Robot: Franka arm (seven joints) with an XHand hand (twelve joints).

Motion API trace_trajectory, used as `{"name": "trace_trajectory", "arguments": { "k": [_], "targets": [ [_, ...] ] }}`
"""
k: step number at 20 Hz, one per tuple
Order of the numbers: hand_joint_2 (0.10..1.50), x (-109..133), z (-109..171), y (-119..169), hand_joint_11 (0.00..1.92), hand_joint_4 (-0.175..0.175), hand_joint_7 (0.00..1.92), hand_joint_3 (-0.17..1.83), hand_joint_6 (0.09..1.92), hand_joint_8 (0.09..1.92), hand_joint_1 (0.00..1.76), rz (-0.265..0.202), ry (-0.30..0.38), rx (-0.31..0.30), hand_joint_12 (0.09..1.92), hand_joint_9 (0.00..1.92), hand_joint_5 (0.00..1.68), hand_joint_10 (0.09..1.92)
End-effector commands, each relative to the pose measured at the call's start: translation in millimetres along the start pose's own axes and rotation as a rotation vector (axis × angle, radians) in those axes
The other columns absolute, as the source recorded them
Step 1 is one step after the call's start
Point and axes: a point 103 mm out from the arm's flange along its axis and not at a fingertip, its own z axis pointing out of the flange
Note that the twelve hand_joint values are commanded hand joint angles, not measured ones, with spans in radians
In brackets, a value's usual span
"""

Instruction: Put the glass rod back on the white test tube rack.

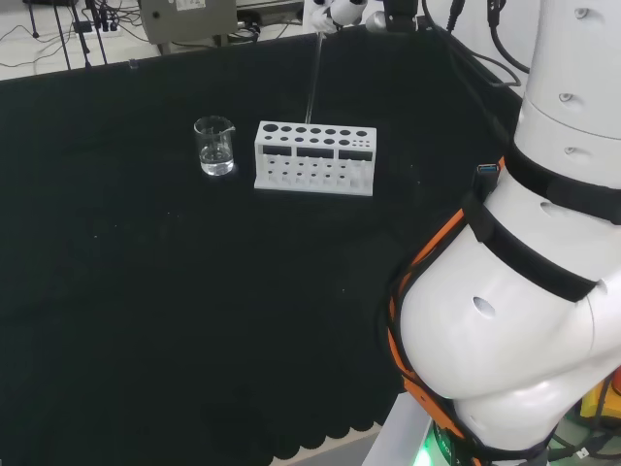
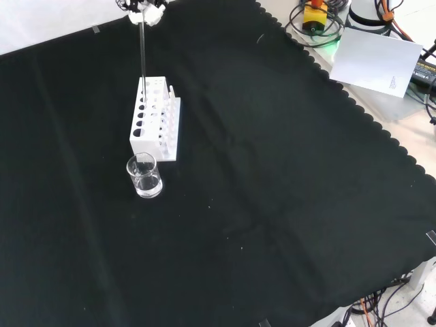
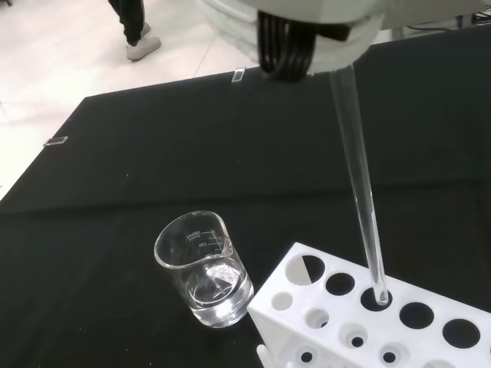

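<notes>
Hand (image 2: 144,12) pinching a glass rod (image 3: 359,192) upright, its lower tip at a hole of the white test tube rack (image 1: 314,157), glass beaker (image 1: 214,146) beside, black-clothed table (image 1: 146,291).

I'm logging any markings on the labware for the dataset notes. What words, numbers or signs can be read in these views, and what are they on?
Beaker: printed graduation marks and small figures on its wall in the wrist view, too small to read.
White test tube rack: no print to be seen.
Glass rod: no markings.
Sheet of paper beside the cloth in the front view: a line of small print, too small to read.
Nothing legible anywhere.
</notes>
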Motion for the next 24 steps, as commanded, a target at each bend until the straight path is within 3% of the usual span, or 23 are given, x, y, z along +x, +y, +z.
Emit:
{"name": "trace_trajectory", "arguments": {
  "k": [1, 19, 24],
  "targets": [
    [0.8, -2.4, 3.3, 0.5, 1.35, -0.175, 1.23, 0.43, 0.09, 0.97, 1.31, 0.042, -0.005, 0.007, 1.01, 1.85, 1.37, 0.53],
    [0.8, -7.9, 9.7, -0.4, 1.35, -0.175, 1.23, 0.43, 0.09, 0.97, 1.31, 0.062, 0.009, 0.018, 1.01, 1.85, 1.37, 0.53],
    [0.8, -23.0, 24.7, -6.1, 1.35, -0.175, 1.23, 0.43, 0.09, 0.97, 1.31, 0.066, 0.017, 0.027, 1.01, 1.85, 1.37, 0.53]
  ]
}}
